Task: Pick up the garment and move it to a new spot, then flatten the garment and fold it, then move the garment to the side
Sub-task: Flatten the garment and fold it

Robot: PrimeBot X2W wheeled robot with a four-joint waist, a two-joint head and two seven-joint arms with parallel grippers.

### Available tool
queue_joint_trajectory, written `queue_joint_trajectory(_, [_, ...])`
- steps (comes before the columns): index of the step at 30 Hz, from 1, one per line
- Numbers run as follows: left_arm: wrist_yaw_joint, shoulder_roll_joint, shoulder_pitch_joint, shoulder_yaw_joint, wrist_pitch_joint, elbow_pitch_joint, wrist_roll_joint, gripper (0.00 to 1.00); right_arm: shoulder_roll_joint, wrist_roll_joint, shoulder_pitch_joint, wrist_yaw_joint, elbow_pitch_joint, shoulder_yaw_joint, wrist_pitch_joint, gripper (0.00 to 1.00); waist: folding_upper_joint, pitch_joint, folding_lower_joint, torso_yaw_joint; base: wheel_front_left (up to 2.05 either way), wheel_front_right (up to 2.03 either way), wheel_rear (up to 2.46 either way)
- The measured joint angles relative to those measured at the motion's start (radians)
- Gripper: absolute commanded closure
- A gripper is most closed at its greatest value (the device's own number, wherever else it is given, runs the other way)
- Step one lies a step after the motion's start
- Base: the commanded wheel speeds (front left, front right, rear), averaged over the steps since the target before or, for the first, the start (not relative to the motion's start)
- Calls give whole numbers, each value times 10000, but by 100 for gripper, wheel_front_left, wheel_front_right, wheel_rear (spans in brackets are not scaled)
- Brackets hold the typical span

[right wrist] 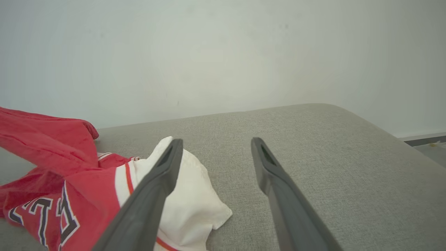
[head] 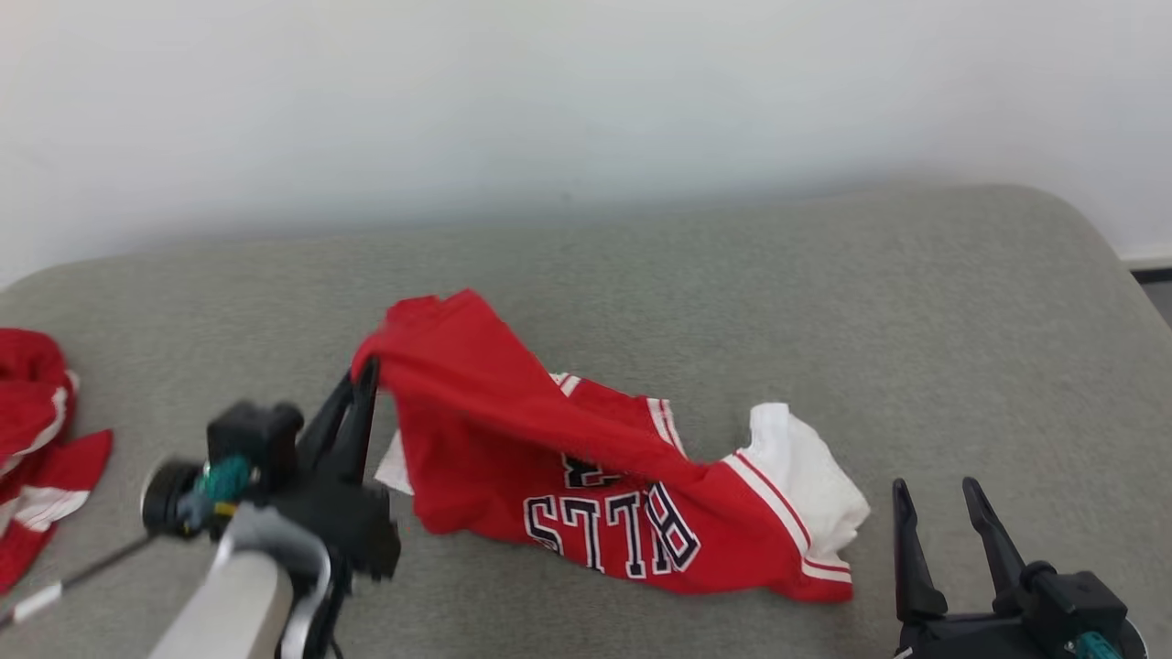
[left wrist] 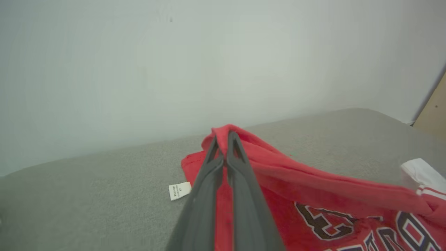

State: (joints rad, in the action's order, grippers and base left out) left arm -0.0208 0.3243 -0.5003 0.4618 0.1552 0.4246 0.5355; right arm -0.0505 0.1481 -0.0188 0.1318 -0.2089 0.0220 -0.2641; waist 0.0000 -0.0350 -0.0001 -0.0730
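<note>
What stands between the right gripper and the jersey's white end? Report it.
Nothing visible. The open right gripper is just right of the white end of the jersey, with bare grey cushion between them. The left gripper is shut on the jersey's red edge, holding it raised, well off that path.
</note>
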Motion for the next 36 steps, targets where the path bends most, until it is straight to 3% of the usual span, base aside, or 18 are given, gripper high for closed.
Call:
queue_joint_trajectory(7, [1127, 142, 3240, -349, -132, -2293, 731, 100, 2, 0, 158, 0, 23, -13, 0, 0, 0, 266, -1, 729, 0, 0, 0])
queue_joint_trajectory(13, [1710, -42, 5055, -539, 159, -2732, 1191, 100, -6, -36, 142, 0, 25, -79, 0, 0, 0, 394, -1, 934, 0, 0, 0])
queue_joint_trajectory(19, [1645, -382, 5549, -424, 426, -2027, 1375, 100, -69, -73, 143, 0, -10, -144, 0, 0, 0, 419, 0, 851, 0, 0, 0])
queue_joint_trajectory(24, [1248, -583, 5504, -424, 788, -293, 1392, 100, -132, -75, 132, 0, -23, -198, 0, 0, 0, 438, 1, 682, 0, 0, 0])
queue_joint_trajectory(25, [1179, -629, 5408, -441, 855, -119, 1363, 64, -134, -75, 131, 0, -19, -196, 0, 0, 0, 439, 1, 662, 0, 0, 0])
queue_joint_trajectory(26, [1160, -663, 5311, -527, 930, 19, 1315, 18, -138, -75, 132, 0, -19, -182, 0, 0, 0, 438, 0, 648, 0, 0, 0])
queue_joint_trajectory(27, [1116, -683, 5209, -583, 959, 157, 1279, 0, -142, -75, 132, 0, -19, -173, 0, 0, 0, 434, 1, 641, 0, 0, 0])
queue_joint_trajectory(31, [988, -773, 5057, -926, 1045, 449, 1045, 0, -148, -75, 132, 0, -29, -144, 0, 0, 0, 422, 1, 632, 0, 0, 0])
queue_joint_trajectory(36, [999, -1003, 4996, -1964, 1072, -470, 113, 0, -163, -73, 132, 0, -84, -92, 0, 0, 1, 404, 1, 657, 0, 0, 0])
